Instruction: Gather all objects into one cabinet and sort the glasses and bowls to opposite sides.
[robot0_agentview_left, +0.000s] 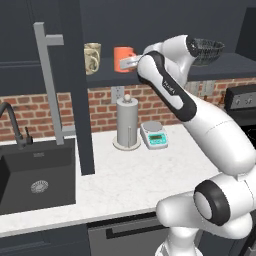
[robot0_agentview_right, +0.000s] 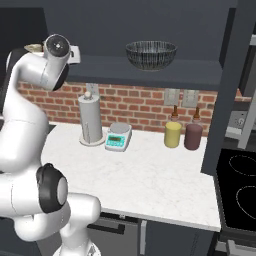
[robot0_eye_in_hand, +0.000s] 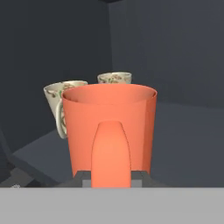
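Note:
My gripper (robot0_eye_in_hand: 112, 178) is shut on the handle of the orange mug (robot0_eye_in_hand: 109, 127), which stands upright and close in the hand view. Behind it on the dark shelf are a beige patterned mug with a handle (robot0_eye_in_hand: 61, 103) and a small beige tumbler (robot0_eye_in_hand: 114, 78). From the left base view, the orange mug (robot0_agentview_left: 122, 57) is at the cabinet shelf (robot0_agentview_left: 105, 77) beside the beige mug (robot0_agentview_left: 92, 57), with the gripper (robot0_agentview_left: 131, 63) on its right side. The black ribbed bowl (robot0_agentview_left: 207, 50) (robot0_agentview_right: 150, 54) rests at the shelf's right end.
The open cabinet door (robot0_agentview_left: 75, 90) with its grey bar handle (robot0_agentview_left: 47, 75) hangs left of the arm. On the counter stand a paper-towel holder (robot0_agentview_left: 127, 122), a scale (robot0_agentview_left: 154, 134) and two bottles (robot0_agentview_right: 182, 134). A sink (robot0_agentview_left: 37, 175) lies left, a stove (robot0_agentview_right: 240, 190) right.

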